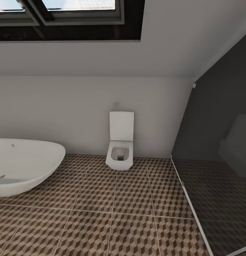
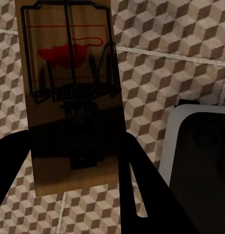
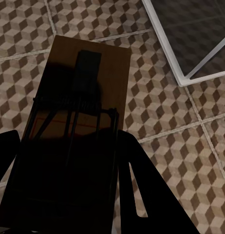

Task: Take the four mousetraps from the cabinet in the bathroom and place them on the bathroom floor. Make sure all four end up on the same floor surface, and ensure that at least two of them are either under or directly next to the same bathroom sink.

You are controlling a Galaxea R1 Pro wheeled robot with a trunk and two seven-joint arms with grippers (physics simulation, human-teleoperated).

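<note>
One mousetrap (image 2: 71,92) sits clamped between the dark fingers of the left tool (image 2: 76,170), above the bathroom floor (image 2: 156,58). A second mousetrap (image 3: 76,122), apparently gripped likewise, lies in the right tool (image 3: 68,195). Ahead stand the white bathtub (image 1: 23,165) and toilet (image 1: 120,145).

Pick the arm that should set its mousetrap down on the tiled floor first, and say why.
Either: no clear favourite. The left claw holds a tan wooden mousetrap over the cube-patterned floor tiles, and the right claw holds another likewise. The sink isn't visible yet.
</note>
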